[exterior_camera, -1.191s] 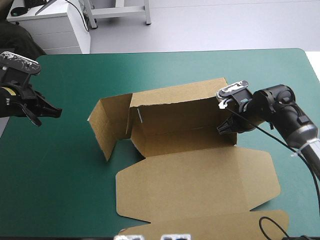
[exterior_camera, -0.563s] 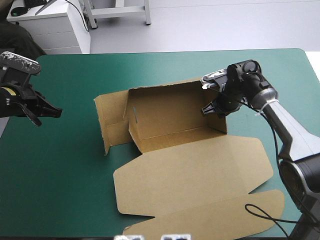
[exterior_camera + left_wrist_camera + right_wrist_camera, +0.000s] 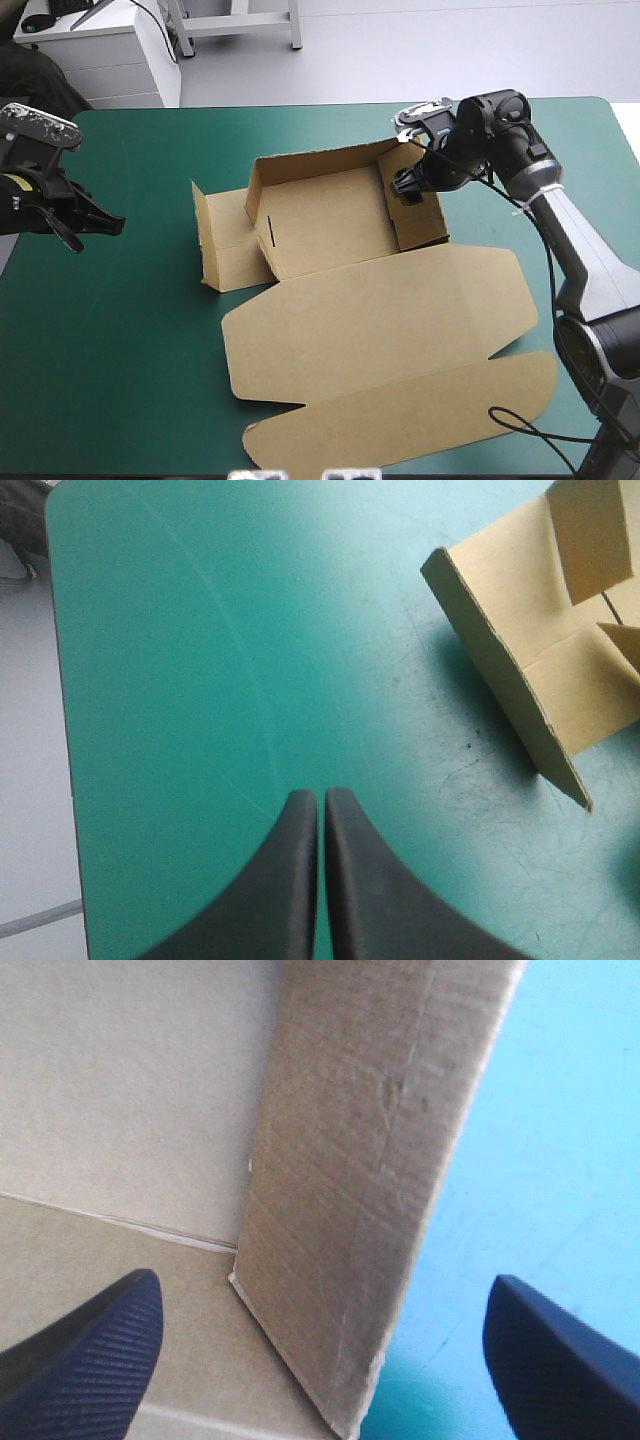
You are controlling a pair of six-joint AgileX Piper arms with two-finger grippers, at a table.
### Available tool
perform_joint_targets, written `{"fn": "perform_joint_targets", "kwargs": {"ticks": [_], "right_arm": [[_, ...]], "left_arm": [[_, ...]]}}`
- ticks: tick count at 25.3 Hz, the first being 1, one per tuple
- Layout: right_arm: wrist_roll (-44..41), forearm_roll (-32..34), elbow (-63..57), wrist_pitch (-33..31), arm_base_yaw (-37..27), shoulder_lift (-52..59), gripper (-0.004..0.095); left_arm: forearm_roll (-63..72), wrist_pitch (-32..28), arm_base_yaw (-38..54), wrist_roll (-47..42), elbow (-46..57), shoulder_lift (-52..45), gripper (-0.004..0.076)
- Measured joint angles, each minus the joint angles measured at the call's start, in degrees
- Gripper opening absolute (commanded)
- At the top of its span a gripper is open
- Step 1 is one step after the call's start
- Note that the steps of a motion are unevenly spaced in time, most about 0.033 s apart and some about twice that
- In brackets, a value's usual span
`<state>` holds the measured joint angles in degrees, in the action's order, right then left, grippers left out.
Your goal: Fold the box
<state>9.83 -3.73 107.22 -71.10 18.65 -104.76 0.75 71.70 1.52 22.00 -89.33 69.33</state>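
**Box** [image 3: 300,225]: brown board, middle of the bench [image 3: 120,380]. Back wall and right side wall [image 3: 425,222] are raised. The left flap [image 3: 208,240] stands loose, and the lid [image 3: 380,320] lies flat toward the near edge.

**Right end effector** [image 3: 407,186]: fingers wide apart, straddling the right side wall, gripping nothing.

**Left end effector** [image 3: 108,226]: fingers pressed together, empty, over bare bench, well apart from the box.

**Step (judged):** setting up the side walls. The next move calls for squaring this wall.

**Unclear:** whether either finger touches the wall. Its far corner is hidden.
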Motion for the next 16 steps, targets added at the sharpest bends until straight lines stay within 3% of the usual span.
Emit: {"fn": "perform_joint_targets", "kwargs": {"ticks": [8, 16], "right_arm": [[0.0, 0.3, 0.5, 0.5, 0.0, 0.3, 0.0792], [0.0, 1.2, 0.5, 8.7, 0.0, -2.3, 0.0792]], "left_arm": [[0.2, 0.0, 0.0, 0.0, 0.0, 0.0, 0.0008], [0.4, 0.0, 0.0, 0.0, 0.0, 0.0, 0.0008]]}}
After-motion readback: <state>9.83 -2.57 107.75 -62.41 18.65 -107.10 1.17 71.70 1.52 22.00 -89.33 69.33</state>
